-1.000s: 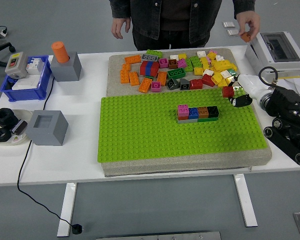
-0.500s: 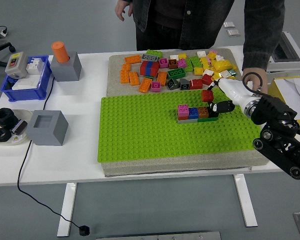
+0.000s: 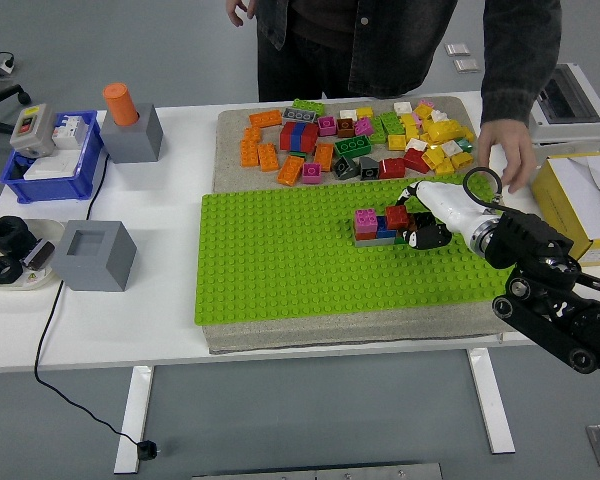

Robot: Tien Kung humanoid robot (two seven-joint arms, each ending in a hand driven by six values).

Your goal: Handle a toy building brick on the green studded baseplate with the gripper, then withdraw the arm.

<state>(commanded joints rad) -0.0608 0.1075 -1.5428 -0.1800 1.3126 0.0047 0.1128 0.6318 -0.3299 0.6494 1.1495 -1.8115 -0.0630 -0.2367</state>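
Observation:
A green studded baseplate [image 3: 280, 255] lies on a grey foam pad in the middle of the table. On it stands a short row of bricks: a pink brick [image 3: 366, 219] on a red one, with a blue one beside it. My right hand [image 3: 412, 222] reaches in from the right and is shut on a red brick [image 3: 397, 215], holding it right over the row's right part, next to the pink brick. The row's right end is hidden by the hand. My left arm is out of view.
A pile of loose bricks [image 3: 355, 140] lies on the foam behind the baseplate. A person stands at the far side with a hand [image 3: 507, 150] on the table by a yellow box [image 3: 580, 195]. Grey blocks [image 3: 97, 254], a blue bin [image 3: 50, 160] and a dish stand at the left.
My right hand has carried the red brick leftward from the baseplate's right edge to the brick row. The person has stepped right and lowered a hand onto the table.

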